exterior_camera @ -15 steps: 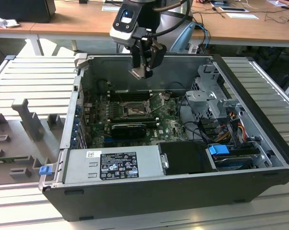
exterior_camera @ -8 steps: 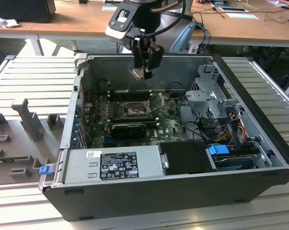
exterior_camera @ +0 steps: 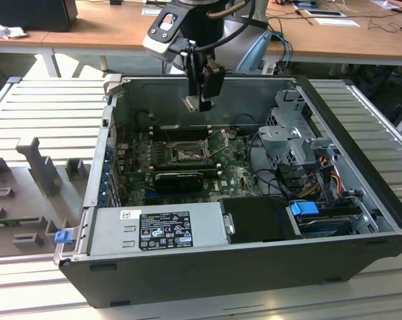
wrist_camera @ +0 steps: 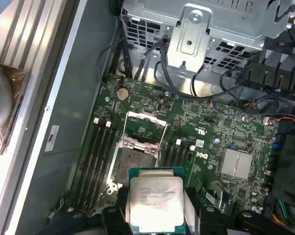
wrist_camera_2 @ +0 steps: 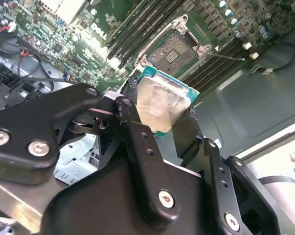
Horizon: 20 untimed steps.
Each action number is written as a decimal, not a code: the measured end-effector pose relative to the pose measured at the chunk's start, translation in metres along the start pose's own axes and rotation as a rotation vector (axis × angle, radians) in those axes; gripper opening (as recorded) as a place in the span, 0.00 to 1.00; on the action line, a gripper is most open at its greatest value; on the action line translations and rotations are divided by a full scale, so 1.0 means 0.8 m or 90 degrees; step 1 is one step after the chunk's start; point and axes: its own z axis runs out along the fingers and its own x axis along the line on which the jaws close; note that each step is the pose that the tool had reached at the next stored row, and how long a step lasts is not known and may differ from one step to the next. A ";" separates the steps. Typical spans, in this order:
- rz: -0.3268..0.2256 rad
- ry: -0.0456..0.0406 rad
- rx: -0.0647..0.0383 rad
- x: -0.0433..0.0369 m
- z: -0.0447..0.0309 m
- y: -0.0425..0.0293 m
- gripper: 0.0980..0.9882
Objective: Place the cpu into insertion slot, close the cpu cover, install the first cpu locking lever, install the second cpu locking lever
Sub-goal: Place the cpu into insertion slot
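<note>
Cpu (wrist_camera_2: pixel 159 105) in grip of hand (wrist_camera_2: pixel 160 102)

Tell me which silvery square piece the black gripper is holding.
The smooth pale silver cpu chip with a green edge, clamped in the gripper; the ribbed silver heatsink square sits fixed on the green circuit board.

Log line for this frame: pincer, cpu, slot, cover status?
pincer: shut on cpu | cpu: held above motherboard, unseated | insertion slot: empty | cpu cover: open
</note>
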 end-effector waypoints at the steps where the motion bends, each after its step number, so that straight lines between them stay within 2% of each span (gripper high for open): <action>1: 0.011 -0.0012 0.000 0.000 0.0003 0.0001 0.48; 5: 0.047 -0.0044 0.000 0.000 0.0020 0.0000 0.48; 8: 0.066 -0.0065 0.000 0.000 0.0121 -0.0009 0.48; 12: 0.101 -0.0105 -0.001 0.000 0.0175 -0.0013 0.48; 20: 0.104 -0.0104 -0.001 0.000 0.0219 -0.0017 0.48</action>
